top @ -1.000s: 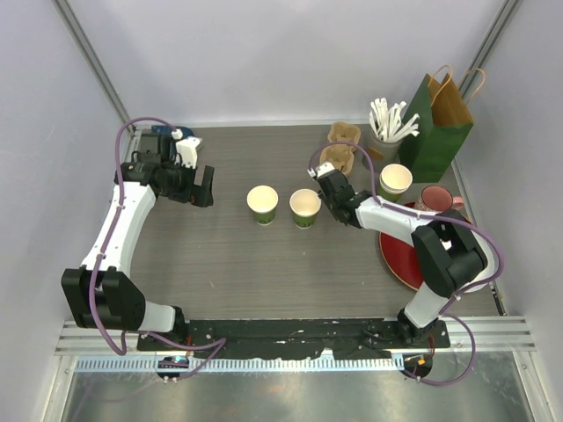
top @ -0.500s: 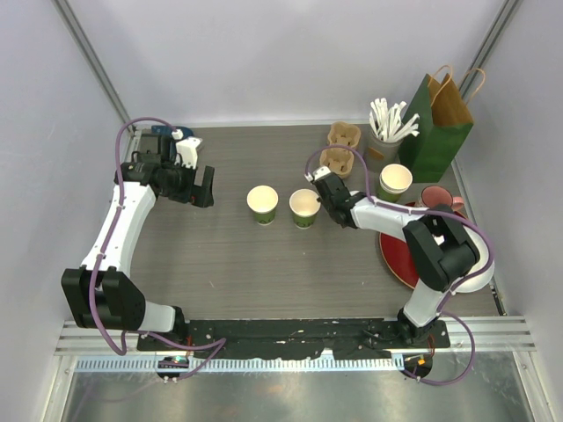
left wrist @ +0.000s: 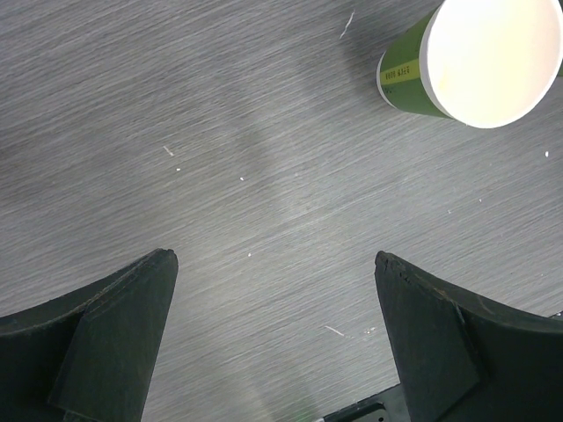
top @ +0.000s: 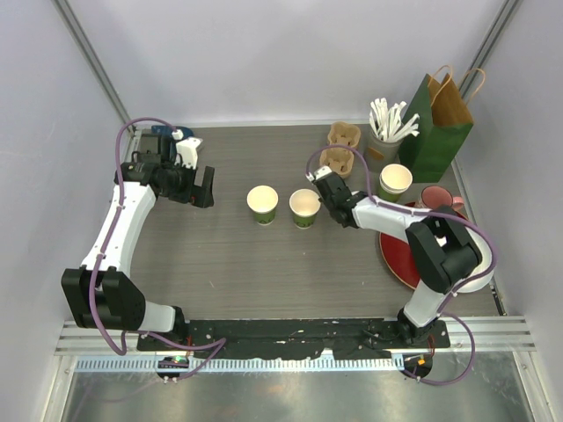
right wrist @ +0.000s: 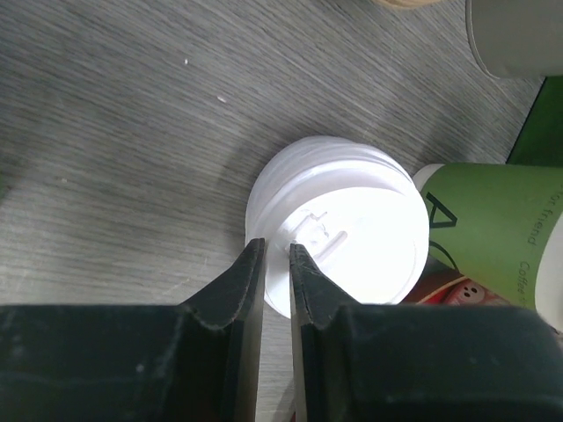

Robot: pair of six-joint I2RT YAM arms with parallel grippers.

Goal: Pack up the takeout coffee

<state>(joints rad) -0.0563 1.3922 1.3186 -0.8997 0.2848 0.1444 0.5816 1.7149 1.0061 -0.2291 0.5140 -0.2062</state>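
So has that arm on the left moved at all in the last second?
No. The left gripper sits at the same gap from the left-hand green cup as before.

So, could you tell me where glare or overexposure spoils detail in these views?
Left wrist: the inside of the green paper cup is blown out to white. Right wrist: the stack of white plastic lids glares, its top detail mostly washed out. Top external: evenly lit and sharp.
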